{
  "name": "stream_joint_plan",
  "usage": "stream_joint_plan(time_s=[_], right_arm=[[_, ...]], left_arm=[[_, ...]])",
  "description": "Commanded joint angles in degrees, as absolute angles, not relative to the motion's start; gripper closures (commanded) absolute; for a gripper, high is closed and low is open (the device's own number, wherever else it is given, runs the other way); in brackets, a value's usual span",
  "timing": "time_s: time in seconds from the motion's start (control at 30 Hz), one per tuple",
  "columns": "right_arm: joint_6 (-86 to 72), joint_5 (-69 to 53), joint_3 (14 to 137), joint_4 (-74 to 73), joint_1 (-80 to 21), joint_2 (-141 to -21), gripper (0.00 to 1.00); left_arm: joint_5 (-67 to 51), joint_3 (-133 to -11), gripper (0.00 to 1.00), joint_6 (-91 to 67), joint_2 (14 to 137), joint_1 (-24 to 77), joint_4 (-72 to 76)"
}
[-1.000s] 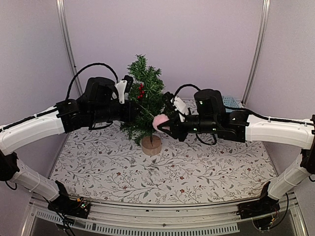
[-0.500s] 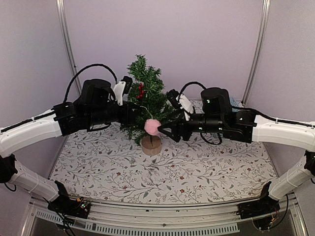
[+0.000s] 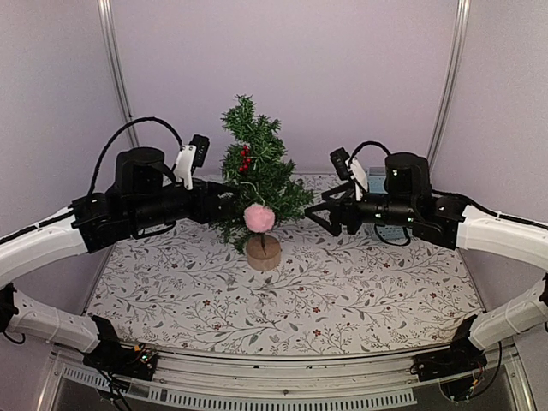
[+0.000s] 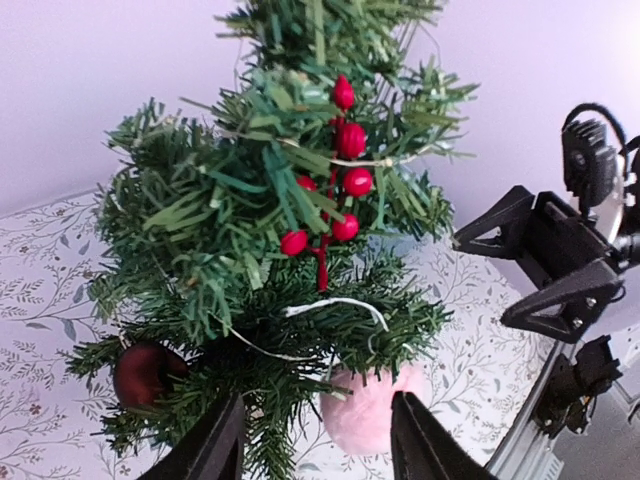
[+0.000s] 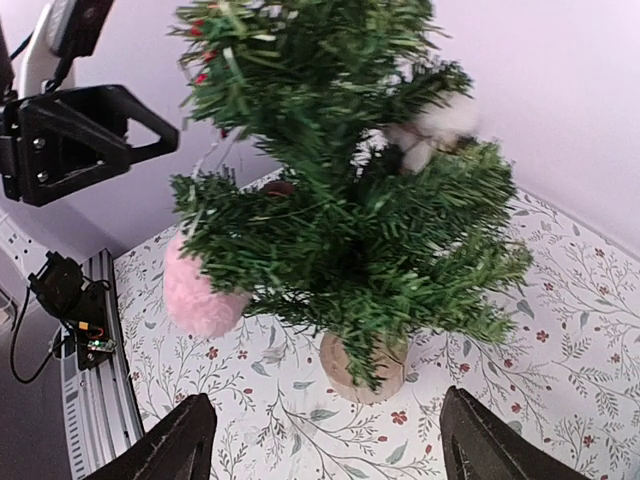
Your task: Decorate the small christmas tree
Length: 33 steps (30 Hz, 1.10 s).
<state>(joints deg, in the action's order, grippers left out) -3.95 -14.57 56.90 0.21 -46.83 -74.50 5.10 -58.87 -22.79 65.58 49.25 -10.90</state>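
Centrally, the patterned table (image 3: 368,291) carries the small christmas tree (image 3: 257,180), upright on its stump. The left gripper (image 3: 226,199) sits at the tree's left foliage, fingers spread and holding nothing. The right gripper (image 3: 318,216) sits right of the tree, clear of it, fingers spread wide. A pink pompom (image 3: 259,217) hangs low on the tree's front. Red berries (image 3: 246,157) sit near the tree's top.

Green christmas tree (image 3: 257,171), pink pompom (image 3: 259,217)
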Motion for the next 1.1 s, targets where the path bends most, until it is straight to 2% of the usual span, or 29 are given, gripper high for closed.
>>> stream_joint_plan(time_s=[0.0,0.23,0.5,0.87,1.07], right_arm=[[-9.7,-20.1,52.7,5.5,-41.3,-72.4,0.21],[-18.5,-27.7,48.2,11.5,-32.9,-77.1,0.30],[-21.6,-29.2,48.6,15.8,-31.1,-91.9,0.41],[-27.0,-35.9,52.6,26.5,-32.5,-107.6,0.52],[-29.9,-36.1,56.5,29.6,-33.9,-113.9,0.57]], left_arm=[[5.1,-55.4,0.48,-24.6,60.5,47.0,-6.6],[1.4,-45.1,0.45,-32.3,53.7,38.1,-3.0],[-7.7,-33.2,0.48,-40.2,52.1,25.4,2.8],[-10.3,-23.3,0.51,-43.5,53.7,22.3,11.1],[-14.3,-18.6,0.58,-46.4,57.8,22.3,19.4]])
